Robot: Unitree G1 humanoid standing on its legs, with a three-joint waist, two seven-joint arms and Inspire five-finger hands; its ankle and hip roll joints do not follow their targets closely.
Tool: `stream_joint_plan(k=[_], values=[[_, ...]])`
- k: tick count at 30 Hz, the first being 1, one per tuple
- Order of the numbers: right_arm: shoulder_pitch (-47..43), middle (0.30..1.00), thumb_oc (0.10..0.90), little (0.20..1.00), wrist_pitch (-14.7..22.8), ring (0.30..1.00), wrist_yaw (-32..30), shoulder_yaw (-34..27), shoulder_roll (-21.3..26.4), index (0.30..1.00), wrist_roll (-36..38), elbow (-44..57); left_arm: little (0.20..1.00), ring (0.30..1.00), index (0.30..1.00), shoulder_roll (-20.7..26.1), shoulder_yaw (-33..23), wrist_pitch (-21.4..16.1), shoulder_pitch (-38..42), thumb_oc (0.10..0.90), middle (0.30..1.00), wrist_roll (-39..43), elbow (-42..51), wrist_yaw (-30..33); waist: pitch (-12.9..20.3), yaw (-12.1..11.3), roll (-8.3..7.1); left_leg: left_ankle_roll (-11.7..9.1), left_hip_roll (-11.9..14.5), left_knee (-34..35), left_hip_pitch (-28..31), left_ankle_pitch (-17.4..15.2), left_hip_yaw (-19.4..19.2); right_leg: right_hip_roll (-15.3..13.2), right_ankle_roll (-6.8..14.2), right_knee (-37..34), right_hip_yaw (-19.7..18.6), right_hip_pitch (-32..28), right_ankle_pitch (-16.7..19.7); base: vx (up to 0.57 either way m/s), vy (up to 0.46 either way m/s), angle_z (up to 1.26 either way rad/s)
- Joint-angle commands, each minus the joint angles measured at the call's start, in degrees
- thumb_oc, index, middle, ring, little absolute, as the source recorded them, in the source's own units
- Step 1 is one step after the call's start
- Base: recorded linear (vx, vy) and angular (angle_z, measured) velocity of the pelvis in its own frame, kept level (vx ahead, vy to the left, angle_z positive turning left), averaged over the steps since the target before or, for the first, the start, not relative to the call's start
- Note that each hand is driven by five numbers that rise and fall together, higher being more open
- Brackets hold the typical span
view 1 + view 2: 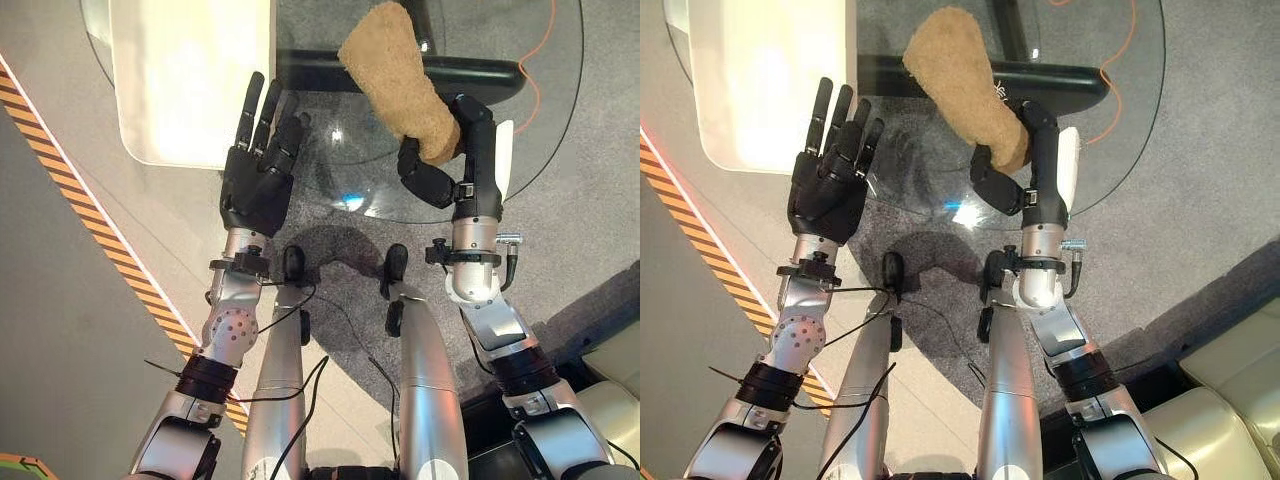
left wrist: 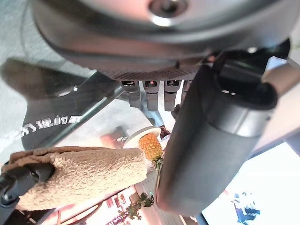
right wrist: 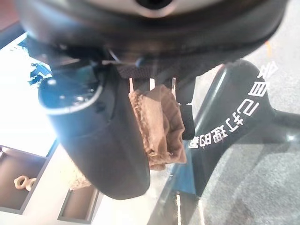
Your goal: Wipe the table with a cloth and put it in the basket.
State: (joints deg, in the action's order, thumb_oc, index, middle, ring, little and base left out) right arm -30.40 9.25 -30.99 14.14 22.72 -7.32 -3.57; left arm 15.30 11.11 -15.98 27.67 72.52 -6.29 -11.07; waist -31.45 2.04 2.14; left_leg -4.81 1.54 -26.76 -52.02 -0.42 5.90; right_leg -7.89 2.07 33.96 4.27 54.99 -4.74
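Our right hand [image 1: 440, 170] is grasping one tan fluffy cloth [image 1: 398, 80]. Its fingers and thumb curl round the near end of the cloth. The rest of the cloth sticks out away from us over the round glass bench [image 1: 330, 180]. We cannot tell if the far end lies flat on the glass or floats just above it.

Our left hand [image 1: 258, 170] holds nothing. Its fingers are straight and spread, and it hovers over the near left edge of the bench.

We think taking hold of the cloth with our left hand too is the step now. To wipe well after that, we should press the cloth flat on the glass so lots of it touches. Then we should slide it side to side in slow, smooth lines, keeping our grip tight so the cloth does not slip out. We should stay away from the edge so the cloth does not drop off.

We count one cloth, one glass bench and two hands. We also see one orange cord [image 1: 540, 60] on the grey carpet under the glass. We can see the basket, a white open bin at the left of the bench, so we must put the cloth in it later.
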Motion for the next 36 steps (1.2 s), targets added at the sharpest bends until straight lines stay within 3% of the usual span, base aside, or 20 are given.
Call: stream_joint_plan(k=[1,12,22,36], values=[[-6.1,0.3,0.1,0.2,8.8,0.3,0.0,-0.6,0.2,0.3,-2.9,14.7,0.9,0.9,0.9,-0.7,-0.2,-0.1,4.0,0.8,0.9,1.1,9.1,-6.4,1.7,-0.4,-0.8,7.3,-4.5,1.7,3.2,-1.8,-7.2,6.8,-1.2,-4.4,-0.4,-3.7,1.9,0.0,0.0,0.0],[-9.3,0.3,0.1,0.2,7.4,0.3,3.1,2.5,-0.8,0.3,-1.3,14.4,0.9,0.9,0.9,-3.1,2.0,4.5,8.2,0.8,0.9,5.2,9.1,-8.7,1.7,0.1,-1.27,7.0,-4.6,2.1,3.7,-1.8,-7.0,7.1,-1.3,-5.1,-0.6,-4.4,1.7,0.0,0.0,0.0],[-11.2,0.3,0.1,0.2,5.5,0.3,6.3,5.2,-1.2,0.3,-0.9,14.6,0.9,0.9,0.9,-3.6,3.5,3.2,10.2,0.8,0.9,4.0,9.1,-8.2,1.7,0.4,-1.28,6.8,-4.7,2.3,4.1,-1.9,-7.2,7.1,-1.5,-5.8,-0.7,-4.8,1.6,0.0,0.0,0.0],[-10.4,0.3,0.1,0.2,3.2,0.3,6.2,6.0,-1.3,0.3,-1.3,13.3,0.9,0.9,0.9,-3.8,3.7,2.5,11.0,0.8,0.9,4.0,10.6,-13.3,1.7,0.5,-1.16,6.9,-5.0,2.8,4.5,-1.9,-7.0,7.1,-1.6,-5.9,-0.7,-5.0,1.5,0.0,0.0,0.0]])
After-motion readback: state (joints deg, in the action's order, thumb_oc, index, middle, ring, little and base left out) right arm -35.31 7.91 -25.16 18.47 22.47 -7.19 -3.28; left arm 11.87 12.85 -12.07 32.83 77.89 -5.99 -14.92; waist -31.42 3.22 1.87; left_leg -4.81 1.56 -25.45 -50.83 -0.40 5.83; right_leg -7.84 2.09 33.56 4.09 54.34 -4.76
